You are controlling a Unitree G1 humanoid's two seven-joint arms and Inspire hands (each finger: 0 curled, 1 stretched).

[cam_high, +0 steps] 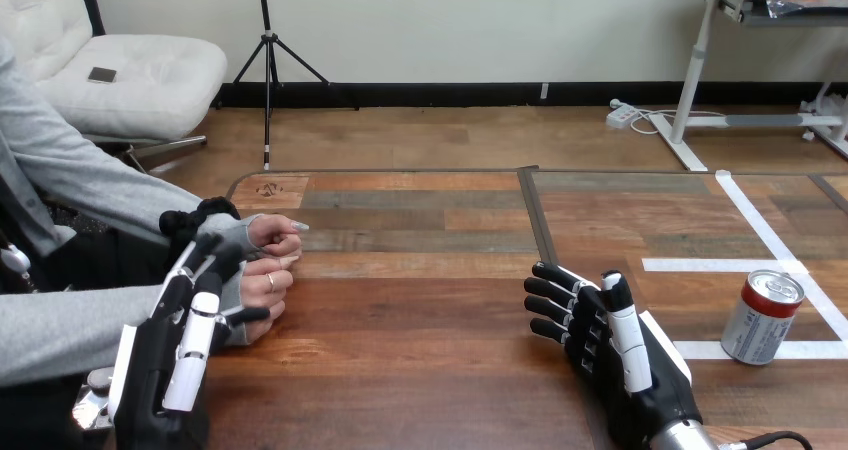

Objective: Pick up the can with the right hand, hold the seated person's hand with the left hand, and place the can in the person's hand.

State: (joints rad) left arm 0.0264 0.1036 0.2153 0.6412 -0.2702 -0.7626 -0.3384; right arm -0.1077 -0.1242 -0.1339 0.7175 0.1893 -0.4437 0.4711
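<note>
Can (762, 317) upright on tabletop (420, 370), apart to R of R robot hand (610, 350), which is released, empty. L robot hand (170, 360) also released, by person's hands (268, 270). Risk: sideways reach knocks can over, so it rolls away.

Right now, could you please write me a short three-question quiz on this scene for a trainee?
1. True or false: the can lies on its side.
2. Fill in: in the head view, the person's hands rest at the table's ____ side.
3. The right hand is: A) closed round the can; B) open and apart from the can; C) resting on the person's hands.

Key: 1 false, it stands upright; 2 left; 3 B.
</note>
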